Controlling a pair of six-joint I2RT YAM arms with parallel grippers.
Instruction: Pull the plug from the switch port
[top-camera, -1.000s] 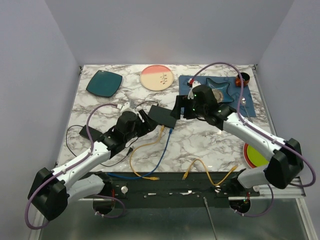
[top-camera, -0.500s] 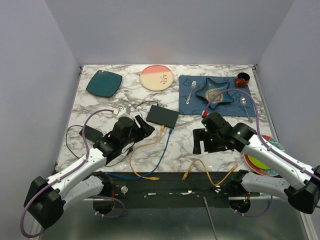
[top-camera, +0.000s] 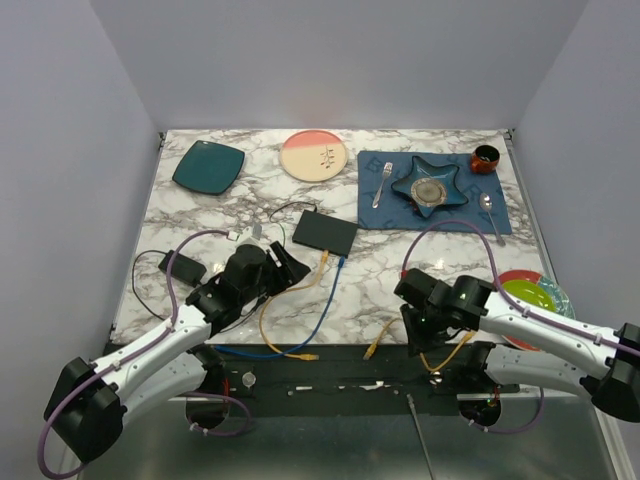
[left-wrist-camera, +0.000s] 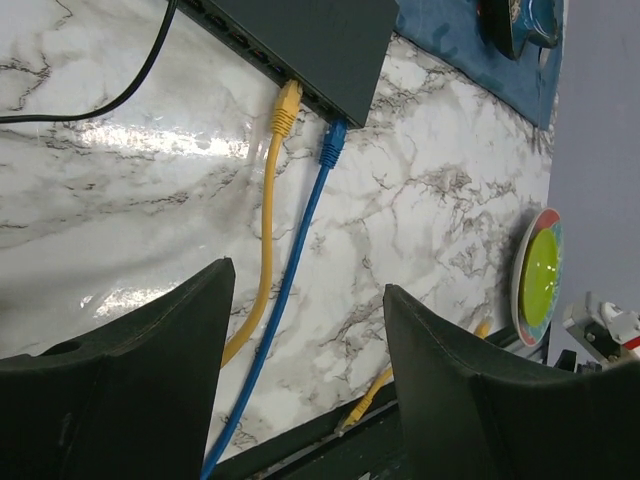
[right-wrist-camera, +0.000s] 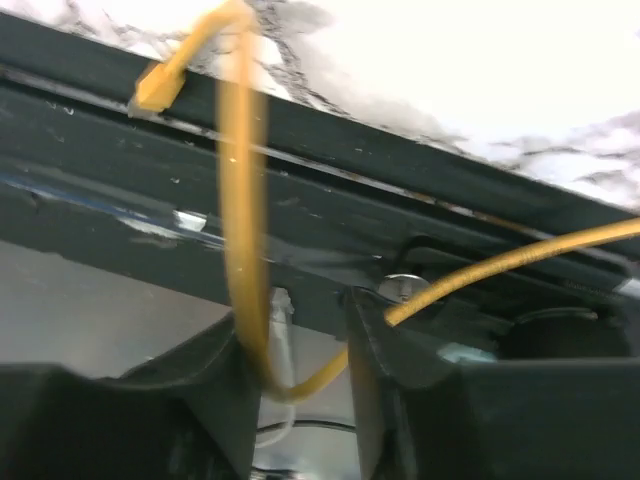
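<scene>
The switch (top-camera: 324, 233) is sitting mid-worktop (top-camera: 400, 265), w/ a yellow plug (left-wrist-camera: 286, 105) and a blue plug (left-wrist-camera: 332, 143) seated side by side in ports on its near edge, blue to the right. The left jaws are hovering open and empty just near-left of that edge, facing both plugs. Each plug's long axis is running out of its port toward the near side, approx. along the jaws' line of approach, so a pull would prob. be going back toward near-left. The left arm (top-camera: 190, 320) is by far the nearer one. The right arm (top-camera: 520, 320) is hanging well apart at the near edge, right of centre. A loose yellow cable (right-wrist-camera: 240, 200) is passing between its jaws, but can't tell whether they're clamping it or just standing around it.
</scene>
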